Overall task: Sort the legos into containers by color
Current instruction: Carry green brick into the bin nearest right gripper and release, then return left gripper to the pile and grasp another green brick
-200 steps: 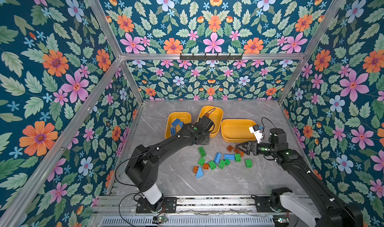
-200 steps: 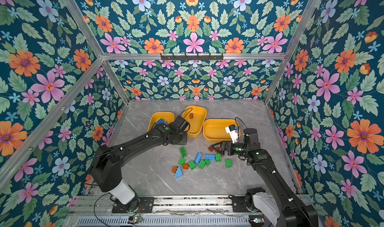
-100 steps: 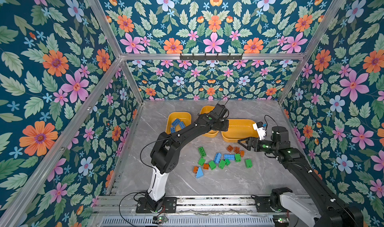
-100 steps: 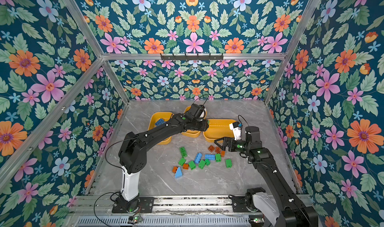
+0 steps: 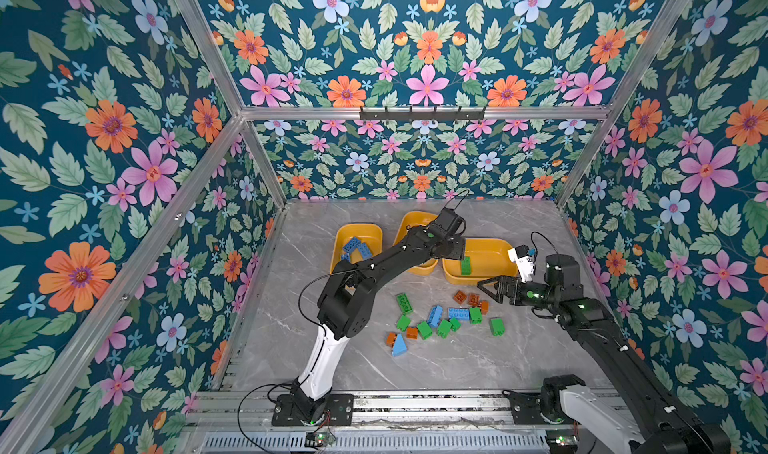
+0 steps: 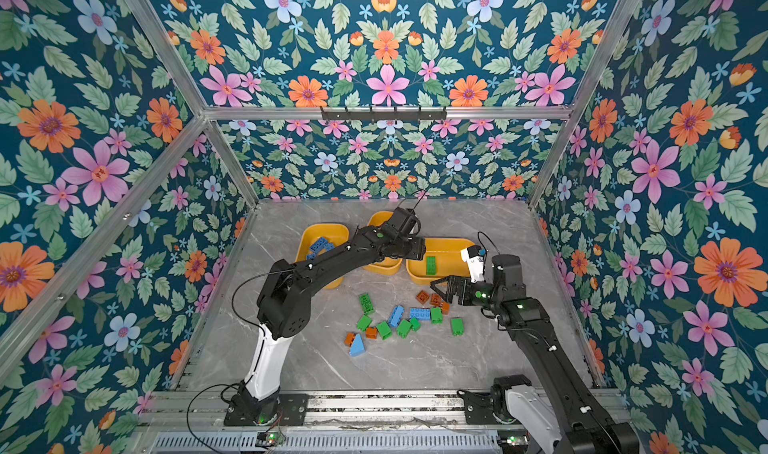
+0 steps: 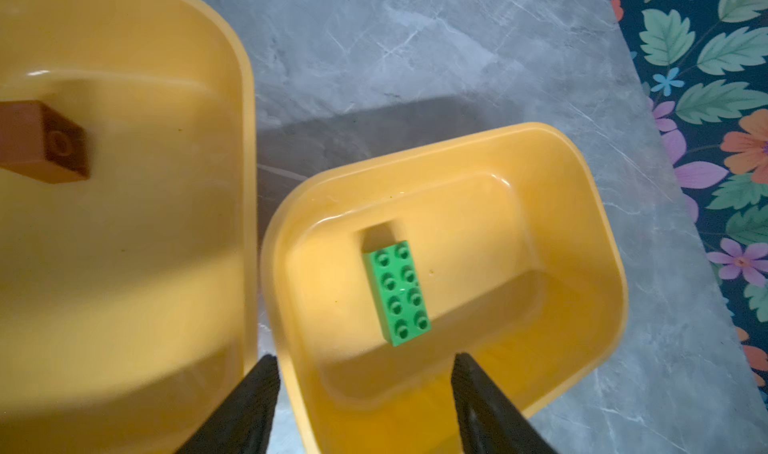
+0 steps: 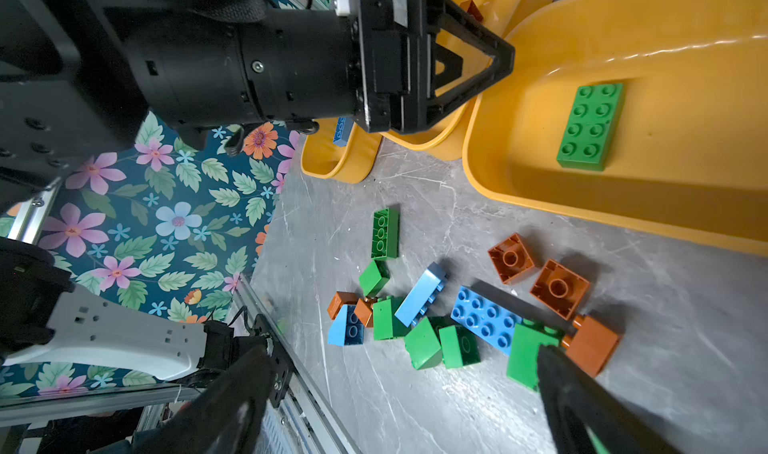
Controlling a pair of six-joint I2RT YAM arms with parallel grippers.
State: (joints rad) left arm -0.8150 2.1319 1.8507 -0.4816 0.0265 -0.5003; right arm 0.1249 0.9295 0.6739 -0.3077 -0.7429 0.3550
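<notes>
The left hand [image 7: 363, 357] stands wide and empty above the container [image 5: 490, 254] at centre right in a top view; one green lego [image 5: 466, 265] lies inside. The right hand [image 5: 489, 290] is wide, near loose legos [image 5: 436, 317].

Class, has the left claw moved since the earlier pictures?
Yes. The left claw moved right, from the middle tub to over the right tub.

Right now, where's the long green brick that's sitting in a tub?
In both top views the green brick lies flat, studs up, alone in the rightmost yellow tub, toward its left end, just beyond the open left hand.
</notes>
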